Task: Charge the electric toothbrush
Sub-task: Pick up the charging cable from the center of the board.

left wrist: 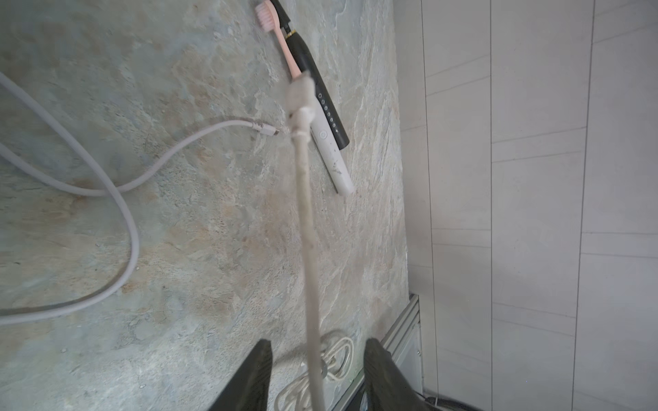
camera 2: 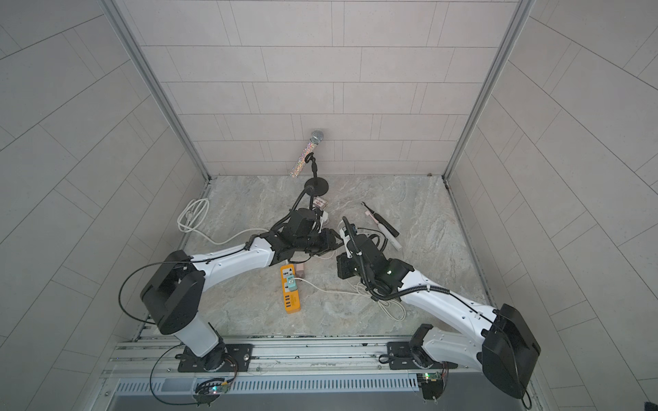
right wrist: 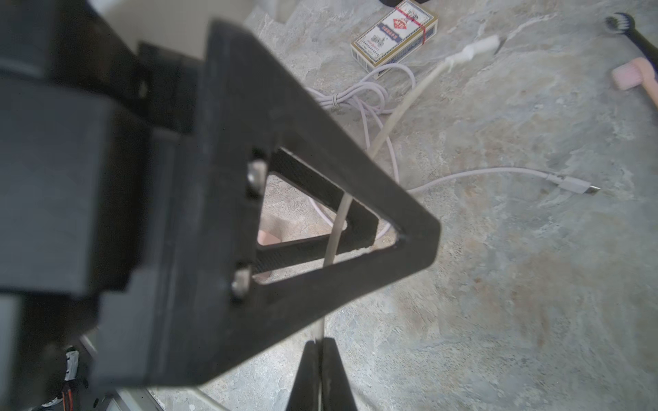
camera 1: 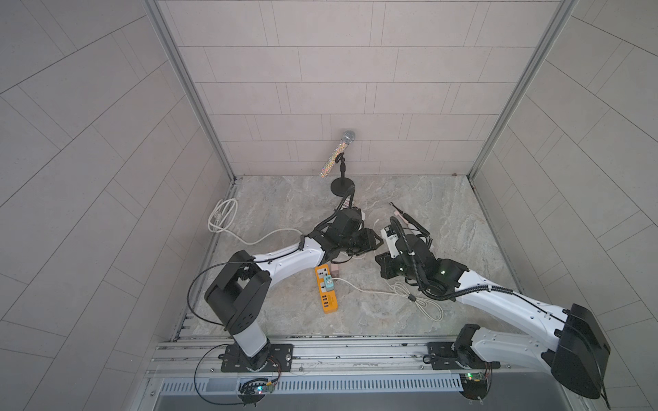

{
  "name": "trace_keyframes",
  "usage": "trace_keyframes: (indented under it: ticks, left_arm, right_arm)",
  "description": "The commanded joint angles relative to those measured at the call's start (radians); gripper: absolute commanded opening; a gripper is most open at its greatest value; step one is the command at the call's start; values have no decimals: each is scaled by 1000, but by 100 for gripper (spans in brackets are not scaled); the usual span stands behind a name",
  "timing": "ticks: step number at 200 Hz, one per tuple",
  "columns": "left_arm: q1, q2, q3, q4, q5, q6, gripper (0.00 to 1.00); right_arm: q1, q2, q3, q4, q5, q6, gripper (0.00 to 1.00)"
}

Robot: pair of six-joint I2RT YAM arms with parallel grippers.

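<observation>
From where I stand, the two arms meet low over the stone tabletop (camera 1: 285,320), just past the far end of the orange power strip (camera 1: 325,290). The right gripper (right wrist: 321,343) has its jaws pinched tight on a thin beige charging cable (right wrist: 388,121). The cable rises out of them and passes between the fingers of the left gripper (left wrist: 318,341). Those fingers stand apart with a clear gap on either side of the cable, so they grip nothing. The cable's plug end (left wrist: 302,96) hangs in the air beyond them. The white toothbrush (left wrist: 333,160), with its pink head, lies flat on the stone beyond the strip, toward the back wall and off to the right arm's side. A black toothbrush (left wrist: 309,60) lies right alongside it. A second white cable (right wrist: 573,185) lies loose on the stone between the strip and the brushes, its connector pointing toward them. A teal adapter (camera 1: 328,283) is plugged into the strip. Farther back from the strip sit a pack of cards (right wrist: 393,33) and a microphone (camera 1: 340,153) on its stand.
</observation>
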Motion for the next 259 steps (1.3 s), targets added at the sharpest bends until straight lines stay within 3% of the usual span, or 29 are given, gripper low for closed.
trace_keyframes:
  ticks: [1,10,59,79,94,112,143,178,214,231,243,259]
  left_arm:
    - [-4,-27,-27,81,4,9,39]
    - [-7,-38,-36,97,3,17,28]
    - [-14,-46,-54,191,34,66,15]
    - [-14,-54,-44,187,46,130,0]
    - [-14,-60,-12,107,29,204,0]
    - [-14,-76,9,58,22,289,0]
    - [-20,-109,11,54,-17,393,0]
    - [-67,-99,50,30,-68,464,0]
    - [-140,-101,68,42,-119,524,0]
    - [-159,-107,70,36,-146,542,0]
    - [-167,-111,66,38,-170,540,0]
    - [-183,-117,61,51,-191,539,0]
  right_arm:
    - [-21,-32,-11,6,-17,26,0]
    - [-28,-39,-18,4,-27,30,0]
    - [-39,-79,-18,-30,-61,31,1]
    - [-49,-111,-12,-72,-66,24,3]
    - [-67,-144,5,-118,-75,15,10]
    - [-116,-191,39,-198,-121,11,41]
    - [-254,-251,130,-329,-278,72,61]
    - [-426,-238,188,-300,-431,274,66]
    - [-611,-194,223,-280,-480,323,70]
    - [-681,-154,116,7,-687,541,67]
    - [-679,-159,62,130,-690,636,67]
    - [-677,-173,37,149,-642,648,67]
